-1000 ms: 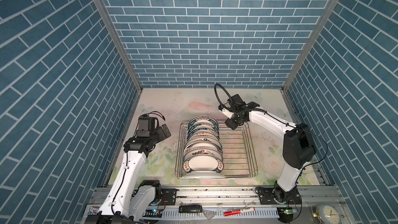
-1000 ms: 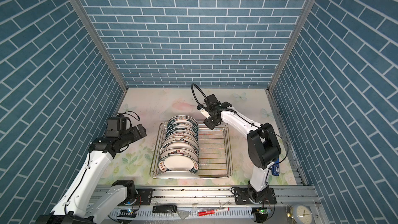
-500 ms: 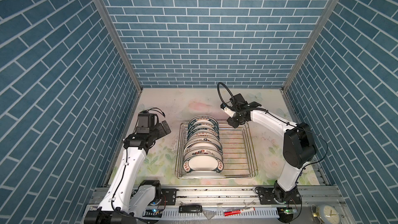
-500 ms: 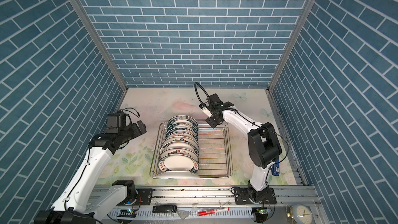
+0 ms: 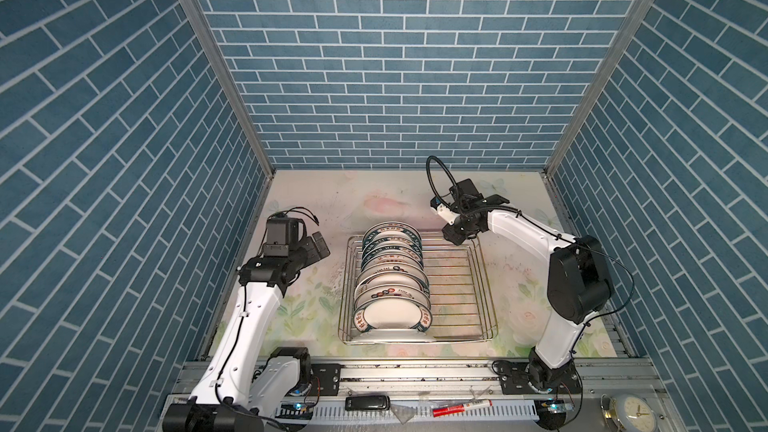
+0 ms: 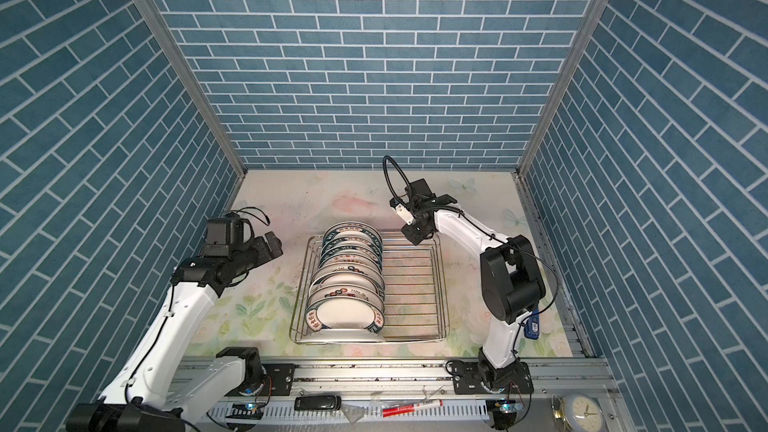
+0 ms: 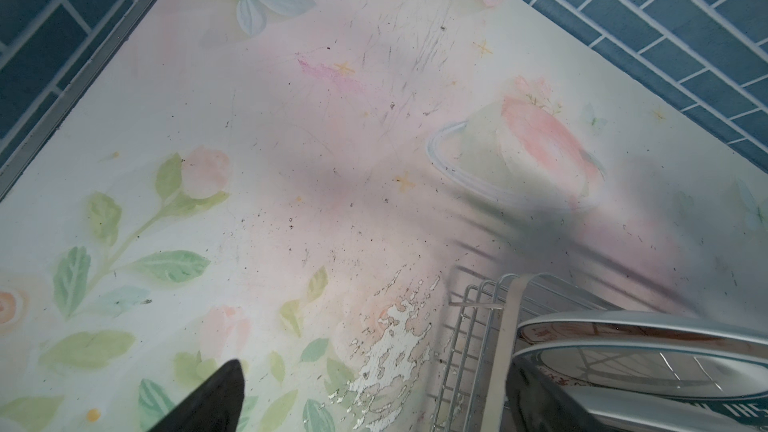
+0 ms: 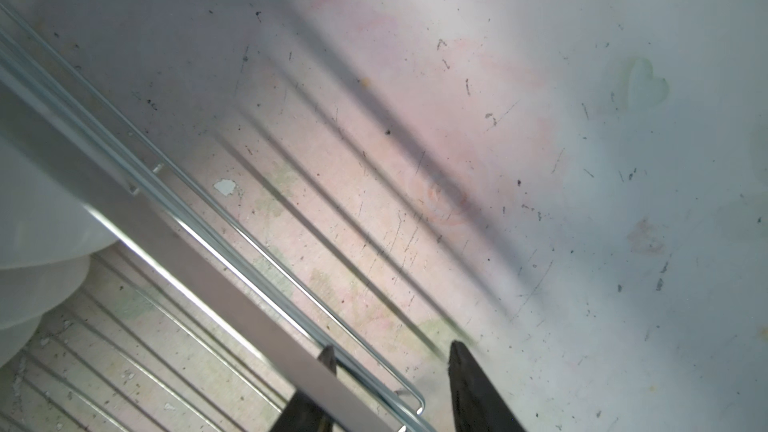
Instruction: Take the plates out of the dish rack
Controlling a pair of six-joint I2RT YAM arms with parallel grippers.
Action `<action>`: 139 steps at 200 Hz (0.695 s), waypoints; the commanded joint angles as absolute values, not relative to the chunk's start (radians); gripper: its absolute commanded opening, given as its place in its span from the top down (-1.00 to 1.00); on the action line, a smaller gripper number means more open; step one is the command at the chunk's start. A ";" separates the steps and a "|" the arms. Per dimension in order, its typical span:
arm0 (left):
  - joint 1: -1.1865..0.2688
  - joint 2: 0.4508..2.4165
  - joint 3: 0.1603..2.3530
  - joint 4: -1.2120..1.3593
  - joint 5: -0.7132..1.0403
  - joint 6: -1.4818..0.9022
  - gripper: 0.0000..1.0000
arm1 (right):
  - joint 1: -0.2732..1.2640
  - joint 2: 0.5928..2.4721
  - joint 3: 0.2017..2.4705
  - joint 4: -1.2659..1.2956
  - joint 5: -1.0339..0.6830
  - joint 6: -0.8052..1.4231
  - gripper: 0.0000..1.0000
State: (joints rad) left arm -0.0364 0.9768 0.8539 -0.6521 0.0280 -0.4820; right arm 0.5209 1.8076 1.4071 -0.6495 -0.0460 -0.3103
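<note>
The table (image 5: 374, 197) carries a floral mat. The dish rack (image 5: 457, 284) sits on it midway between the left and right edges and closer to the front edge.

The plates (image 5: 390, 280) all remain in the rack, so unloading looks barely begun. They fill the slots down its left side, and the wire floor to their right is bare. The slots hold each plate on its rim, leaning slightly back, with the faces turned toward the table's front edge. The row's long axis therefore runs from front edge to back edge, and every top rim is exposed for a grip from above. The frontmost plate shows a plain white centre with a dark lettered rim.

The right claw (image 5: 452, 238) hangs at the rack's far right corner. In the right wrist view its two tips (image 8: 392, 355) stand partly spread on either side of the rack's top rim wire (image 8: 249, 243). A gap still shows beside the wire, so nothing is pinched. Its position suggests it is meant to pin the light wire rack so it cannot slide when a plate is pulled.

The left claw (image 5: 319, 244) hovers above the table just off the rack's far left corner, fully spread and empty. It points toward the rearmost plate, which is probably the first one to be lifted.
</note>
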 commanded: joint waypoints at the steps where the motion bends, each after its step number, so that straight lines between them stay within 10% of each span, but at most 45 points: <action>1: -0.029 0.986 0.873 -0.636 0.038 -0.477 -0.99 | 0.490 1.840 1.391 -0.656 -0.009 -0.292 0.14; 139: -0.029 0.965 0.851 -0.617 0.090 -0.471 -0.99 | 0.397 1.882 1.414 -0.678 0.010 -0.239 0.43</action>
State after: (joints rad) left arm -0.0364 0.9840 0.8539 -0.6224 0.0750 -0.4816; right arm 0.4511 1.8252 1.4296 -0.6724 -0.0761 -0.3748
